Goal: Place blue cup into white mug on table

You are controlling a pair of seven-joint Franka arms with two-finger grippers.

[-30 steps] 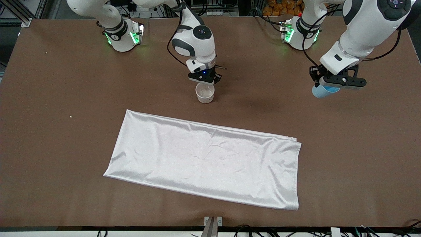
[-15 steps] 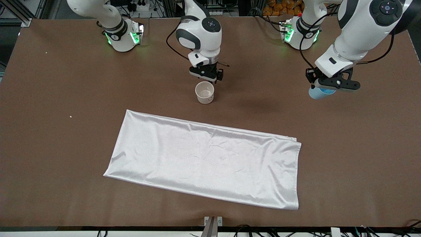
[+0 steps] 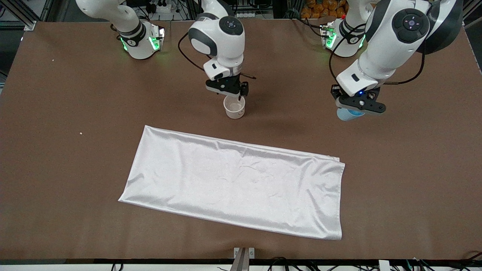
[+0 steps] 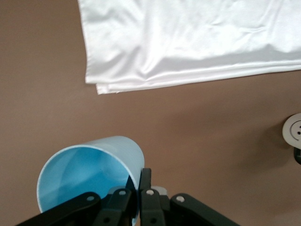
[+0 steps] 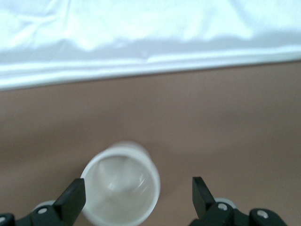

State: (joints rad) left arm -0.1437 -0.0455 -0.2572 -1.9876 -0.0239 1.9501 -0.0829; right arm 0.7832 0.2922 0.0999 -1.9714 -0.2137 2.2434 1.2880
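The white mug stands upright on the brown table, between the arm bases and the cloth. My right gripper hovers above it, open; in the right wrist view the mug sits below and between the spread fingers, untouched. My left gripper hangs over the table toward the left arm's end and is shut on the rim of the blue cup. In the left wrist view the cup shows its open mouth, one finger inside and one outside the wall, and the mug lies farther off.
A white satin cloth lies flat on the table, nearer to the front camera than the mug; its folded corner shows in the left wrist view. Small crumbs lie toward the right arm's end. A metal bracket sits at the front edge.
My right gripper opened, let go of the mug and rose. The left arm carried the blue cup over the table toward the mug.
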